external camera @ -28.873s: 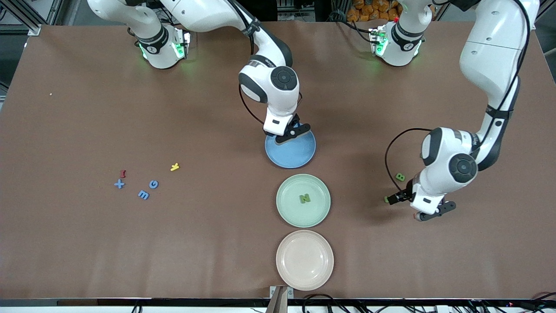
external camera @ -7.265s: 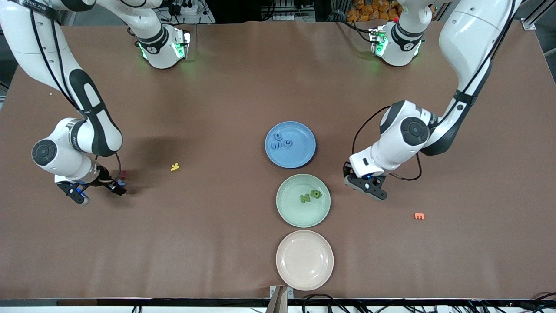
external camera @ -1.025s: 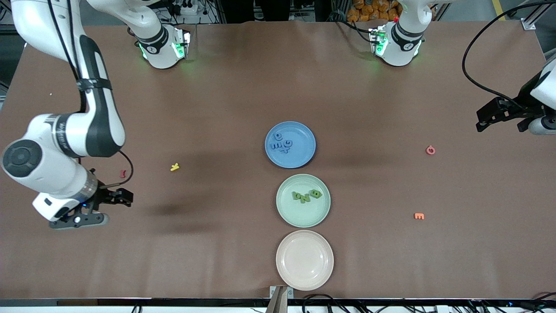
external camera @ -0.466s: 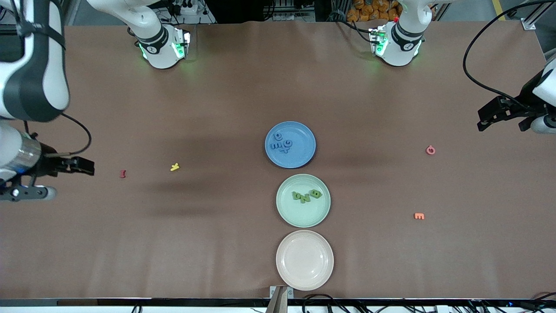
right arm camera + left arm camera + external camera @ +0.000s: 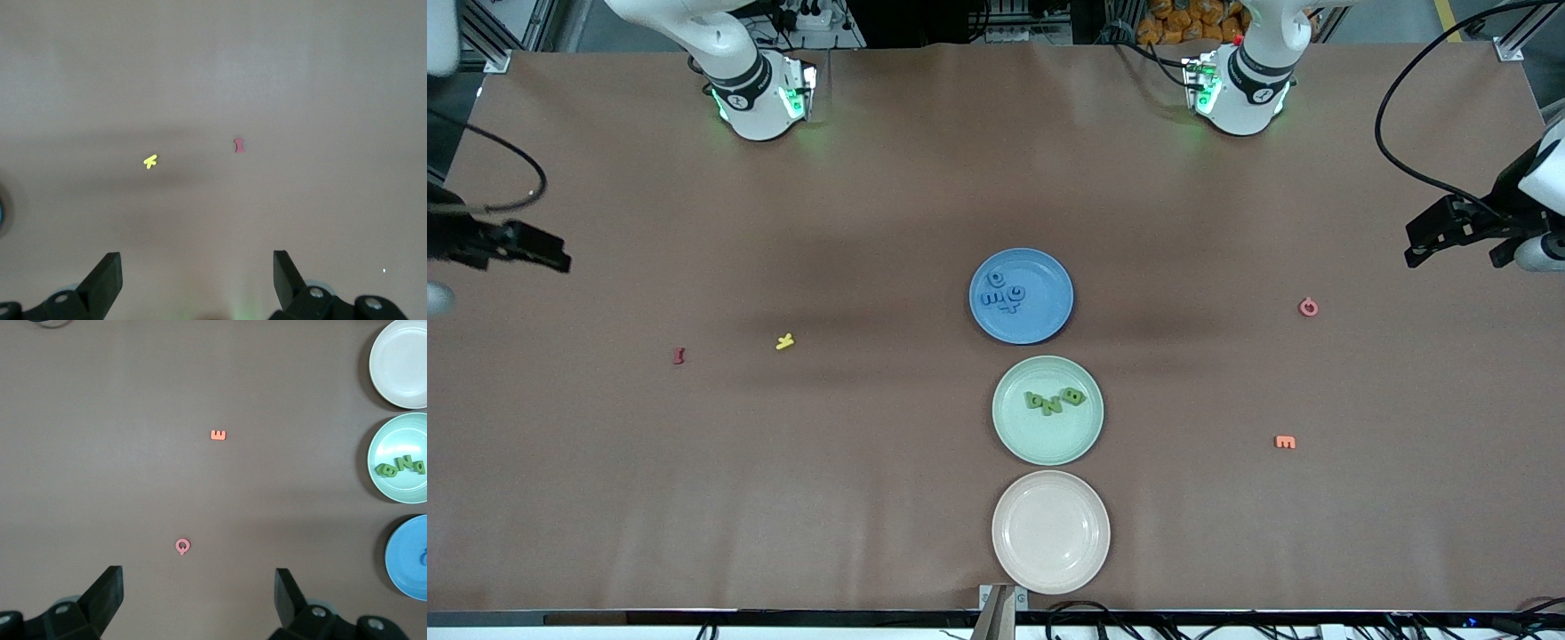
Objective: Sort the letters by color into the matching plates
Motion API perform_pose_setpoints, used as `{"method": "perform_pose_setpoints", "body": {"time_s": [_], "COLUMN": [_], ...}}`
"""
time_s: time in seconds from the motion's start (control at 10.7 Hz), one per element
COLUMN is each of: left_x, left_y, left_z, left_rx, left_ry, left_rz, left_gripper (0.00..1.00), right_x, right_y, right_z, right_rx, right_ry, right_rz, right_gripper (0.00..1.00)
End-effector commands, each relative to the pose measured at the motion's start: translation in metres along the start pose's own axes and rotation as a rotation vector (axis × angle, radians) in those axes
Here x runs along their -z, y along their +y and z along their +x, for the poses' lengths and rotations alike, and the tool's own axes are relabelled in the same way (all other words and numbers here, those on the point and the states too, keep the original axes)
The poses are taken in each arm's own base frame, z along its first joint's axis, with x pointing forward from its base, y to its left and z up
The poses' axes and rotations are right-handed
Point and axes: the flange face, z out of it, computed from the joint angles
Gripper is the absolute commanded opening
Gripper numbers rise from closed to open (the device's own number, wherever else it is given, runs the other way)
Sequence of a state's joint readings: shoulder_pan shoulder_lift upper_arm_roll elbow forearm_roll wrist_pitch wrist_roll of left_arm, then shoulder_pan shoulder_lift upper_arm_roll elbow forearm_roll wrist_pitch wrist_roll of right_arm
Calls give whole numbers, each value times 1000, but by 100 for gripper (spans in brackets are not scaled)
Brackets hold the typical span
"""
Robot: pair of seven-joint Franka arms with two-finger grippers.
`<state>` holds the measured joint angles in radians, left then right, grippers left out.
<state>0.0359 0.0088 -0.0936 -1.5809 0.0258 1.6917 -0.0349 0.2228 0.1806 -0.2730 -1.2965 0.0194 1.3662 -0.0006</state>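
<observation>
blue plate point(image 5: 1021, 296): middle of the table, farthest of the three plates from the front camera; holds four blue letters point(image 5: 1003, 292), bunched toward the right arm's end of the plate
green plate point(image 5: 1048, 410): just nearer the camera than the blue one; three green letters point(image 5: 1055, 401) in it, lying in a close row
beige plate point(image 5: 1050, 532): nearest the camera, in line with the other two; nothing in it
red letter point(image 5: 679, 356): loose on the table, toward the right arm's end, well apart from the plates
yellow letter point(image 5: 784, 341): near the red one, between it and the plates
pink letter point(image 5: 1308, 307): ring-shaped, loose on the table toward the left arm's end
orange letter point(image 5: 1285, 442): an E shape, nearer the camera than the pink one, same end
left gripper point(image 5: 1449, 233): up over the table edge at the left arm's end, jaws spread wide, nothing between them; in its wrist view the fingers point(image 5: 107, 595) frame bare table with pink and orange letters past them
right gripper point(image 5: 511, 249): up over the right arm's end of the table, jaws wide apart, empty; its wrist view shows red and yellow letters on the table below
in the way: nothing lies between the loose letters and the plates
table point(image 5: 871, 498): brown cover, arm bases along the edge farthest from the camera
</observation>
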Motion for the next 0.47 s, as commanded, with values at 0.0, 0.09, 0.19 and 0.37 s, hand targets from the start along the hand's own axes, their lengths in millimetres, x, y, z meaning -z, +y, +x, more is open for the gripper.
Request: {"method": "perform_pose_setpoints", "body": {"time_s": [0.0, 0.09, 0.19, 0.37], "left_x": [5, 5, 5, 6], "left_y": [0, 0, 0, 0], "left_z": [-4, -4, -5, -5], "left_rx": [2, 2, 2, 2], "left_ry": [11, 11, 9, 11], "left_rz": [-18, -18, -18, -18], "left_gripper": [100, 100, 100, 100], "right_x": [30, 19, 1, -19], "right_y": [18, 19, 18, 16], "right_z": [-44, -38, -28, -15], "right_rx": [-59, -70, -101, -130], "right_ry": [10, 8, 26, 47], "right_rz": [7, 7, 8, 0], "right_gripper": [100, 100, 100, 100]}}
